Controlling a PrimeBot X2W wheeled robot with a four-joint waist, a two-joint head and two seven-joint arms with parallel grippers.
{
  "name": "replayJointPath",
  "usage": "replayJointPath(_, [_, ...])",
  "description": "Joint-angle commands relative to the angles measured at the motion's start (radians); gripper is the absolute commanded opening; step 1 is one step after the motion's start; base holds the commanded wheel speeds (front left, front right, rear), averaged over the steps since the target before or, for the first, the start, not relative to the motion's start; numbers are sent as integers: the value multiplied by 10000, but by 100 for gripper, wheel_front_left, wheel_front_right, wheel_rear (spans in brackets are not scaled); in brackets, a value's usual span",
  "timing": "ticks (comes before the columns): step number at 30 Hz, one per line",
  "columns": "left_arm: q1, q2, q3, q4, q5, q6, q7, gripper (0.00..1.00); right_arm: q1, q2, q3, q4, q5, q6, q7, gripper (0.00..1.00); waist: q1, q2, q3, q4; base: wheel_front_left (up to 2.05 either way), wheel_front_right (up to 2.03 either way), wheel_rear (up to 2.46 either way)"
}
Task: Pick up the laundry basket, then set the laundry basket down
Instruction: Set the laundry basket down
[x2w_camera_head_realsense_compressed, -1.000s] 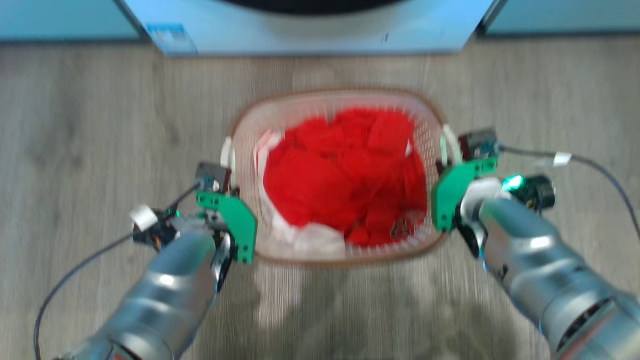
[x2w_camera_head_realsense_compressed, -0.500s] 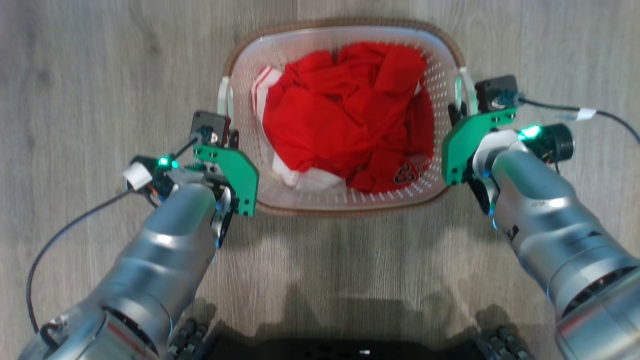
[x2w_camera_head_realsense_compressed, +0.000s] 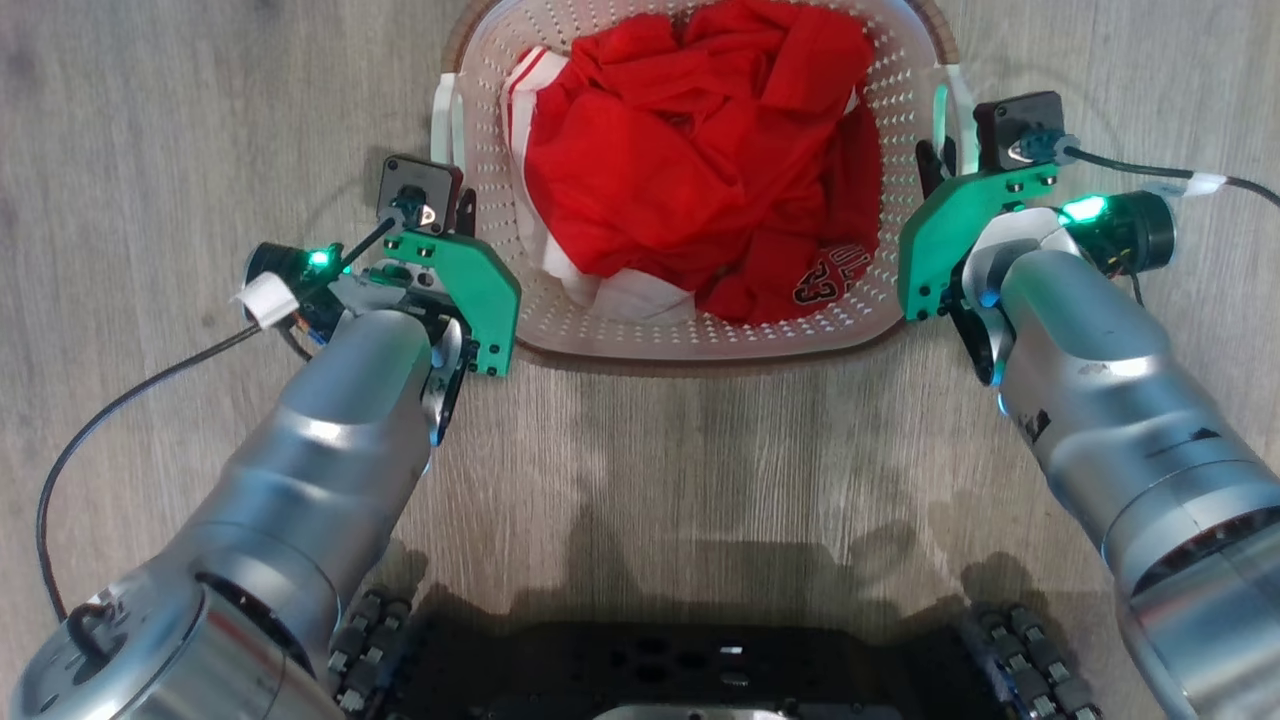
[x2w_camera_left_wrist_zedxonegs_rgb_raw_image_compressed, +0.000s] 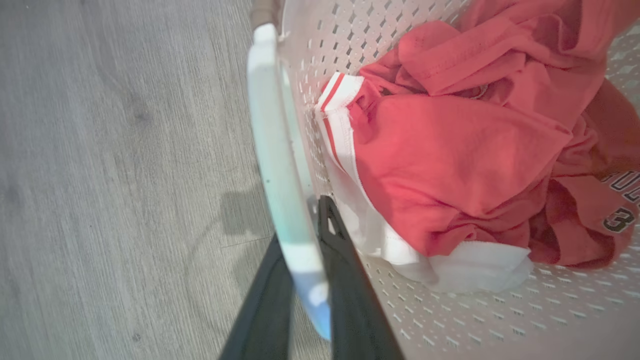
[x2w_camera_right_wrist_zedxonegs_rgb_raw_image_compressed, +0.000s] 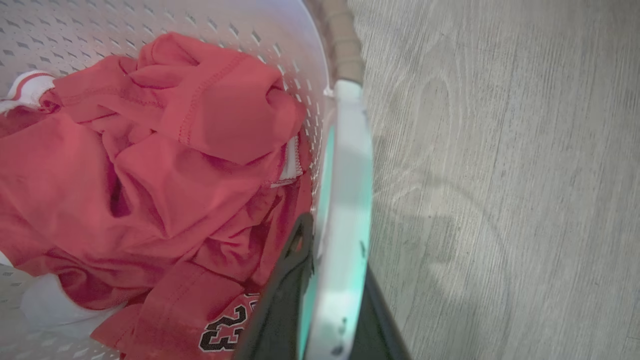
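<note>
The laundry basket (x2w_camera_head_realsense_compressed: 560, 322) hangs between my arms, white and perforated with a brown rim, and it holds red and white clothes (x2w_camera_head_realsense_compressed: 690, 150). My left gripper (x2w_camera_head_realsense_compressed: 455, 215) is shut on the basket's left handle (x2w_camera_head_realsense_compressed: 443, 110). In the left wrist view the two dark fingers (x2w_camera_left_wrist_zedxonegs_rgb_raw_image_compressed: 345, 295) clamp the white handle (x2w_camera_left_wrist_zedxonegs_rgb_raw_image_compressed: 275, 150) beside the basket wall (x2w_camera_left_wrist_zedxonegs_rgb_raw_image_compressed: 450, 320). My right gripper (x2w_camera_head_realsense_compressed: 935, 165) is shut on the right handle (x2w_camera_head_realsense_compressed: 962, 100). In the right wrist view its fingers (x2w_camera_right_wrist_zedxonegs_rgb_raw_image_compressed: 285, 295) pinch that handle (x2w_camera_right_wrist_zedxonegs_rgb_raw_image_compressed: 350, 175). Shadows lie on the floor beside the basket.
Grey wood-grain floor (x2w_camera_head_realsense_compressed: 150, 120) spreads all around. My dark wheeled base (x2w_camera_head_realsense_compressed: 700, 670) sits at the bottom edge of the head view. A black cable (x2w_camera_head_realsense_compressed: 120, 400) trails from the left wrist, another cable (x2w_camera_head_realsense_compressed: 1230, 185) from the right.
The head camera has tilted down: the white appliance has left the top and my base has come in. The basket looks larger and nearer, with both grippers still on its handles.
</note>
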Motion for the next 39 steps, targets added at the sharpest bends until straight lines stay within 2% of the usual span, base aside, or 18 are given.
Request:
replayJointPath(1, [-126,367,38,-10,4,174,-170,0,303,116,31,-79,-291,25,-109,0,-1,0,61,-22,0,0,0])
replayJointPath(10, [-355,367,-116,-80,-72,219,-201,0,140,123,-481,-79,-785,25,-166,0,-1,0,432,10,0,0,0])
replayJointPath(25, [-383,367,-285,-51,-227,267,-210,0,249,125,-567,-79,-900,25,-203,0,-1,0,466,-7,0,0,0])
replayJointPath(26, [-353,367,-296,-28,-271,281,-211,6,280,125,-603,-79,-953,25,-193,21,-1,0,424,-13,0,0,0])
replayJointPath(27, [-341,367,-298,-21,-286,313,-211,29,299,125,-633,-79,-992,25,-186,43,-1,0,399,-16,0,0,0])
replayJointPath(28, [-318,367,-292,-14,-313,346,-211,45,319,125,-667,-79,-1035,25,-175,80,-1,0,370,-14,0,0,0])
replayJointPath(29, [-285,367,-265,-13,-367,370,-211,75,331,125,-701,-79,-1089,25,-178,100,-1,0,341,-15,0,0,0])
replayJointPath(30, [-250,367,-248,-18,-418,385,-211,92,344,125,-728,-79,-1145,25,-180,100,-1,0,311,-16,0,0,0])
replayJointPath(31, [-220,367,-253,-22,-449,398,-211,100,359,125,-759,-79,-1189,25,-179,100,-1,0,281,-13,0,0,0])
replayJointPath(39, [-65,367,-300,-37,-695,495,-211,100,362,125,-979,-79,-1462,25,-215,100,-1,0,85,31,0,0,0])
